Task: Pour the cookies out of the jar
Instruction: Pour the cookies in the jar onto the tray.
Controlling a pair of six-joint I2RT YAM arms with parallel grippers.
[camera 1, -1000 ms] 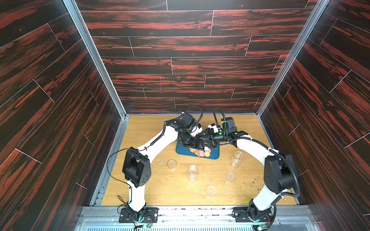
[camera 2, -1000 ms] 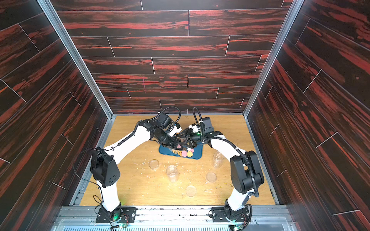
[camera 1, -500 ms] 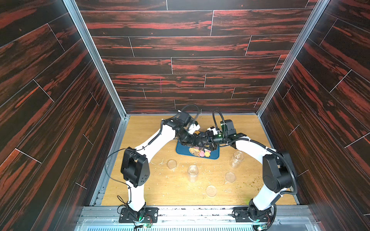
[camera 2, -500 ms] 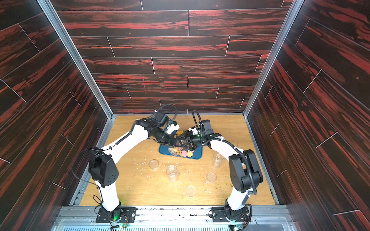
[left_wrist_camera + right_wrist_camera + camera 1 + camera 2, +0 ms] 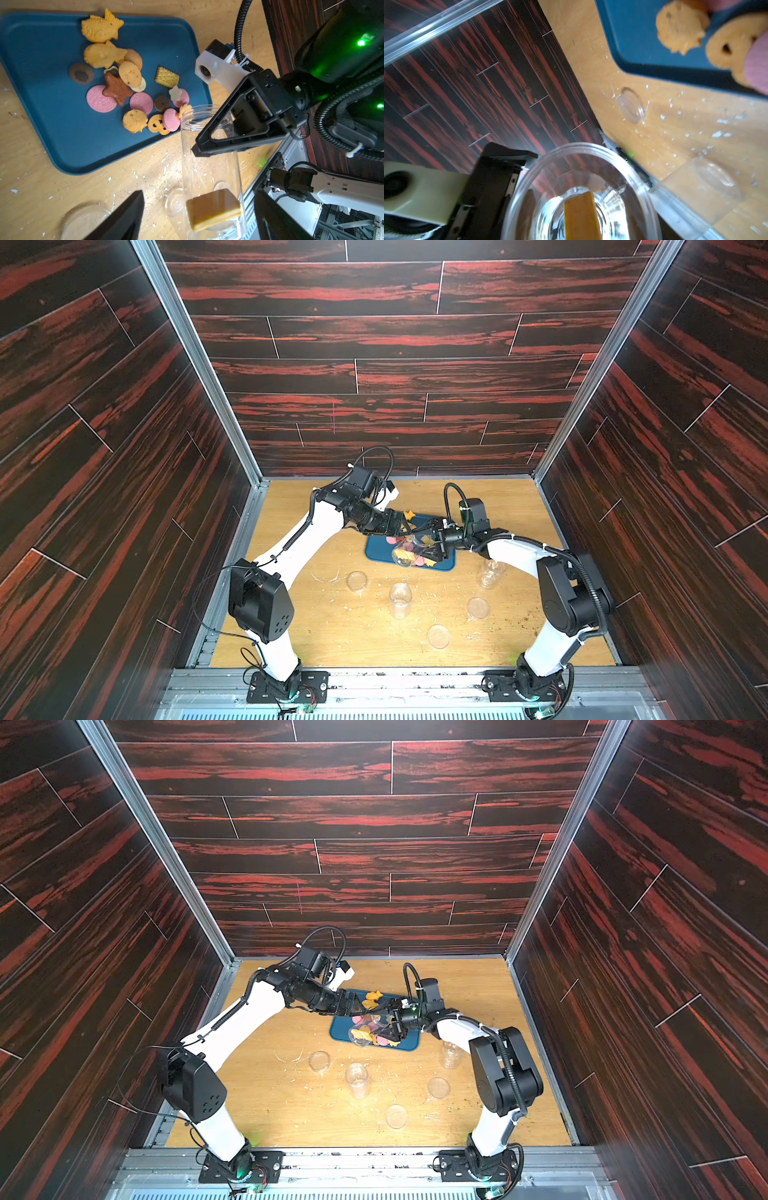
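Change since a second ago: the left arm is drawing back from the jar (image 5: 209, 172), and the left tool (image 5: 198, 193) is standing wider than it was. The right arm is lowering and turning, tilting the jar with it.

Left tool: the fingers are gaping wide and holding nothing. In the left wrist view the jar's base end is lying between them, with a gap showing on each side.
Right tool (image 5: 212, 133): it is clamping the clear jar across its middle.

Key relation: the jar is hanging tilted, with its long axis running from the raised base, just beside the left tool, down to the mouth. The mouth is hovering at the edge of the blue tray (image 5: 41, 72). The right arm is carrying the jar, so any further tipping is probably its job.

Cookies (image 5: 133, 93): most are lying loose on the tray in a scatter of pink rounds, yellow fish shapes, a brown star, a pretzel and a small cracker square. One square cookie (image 5: 214, 209), brown on top and yellow below, is sitting at the base end of the jar.

Judgement: the pour is nearly done. A steeper tilt or a shake is looking necessary. With the mouth at the tray's rim, the last piece could land on the desk (image 5: 62, 187) among the crumbs (image 5: 164, 168).
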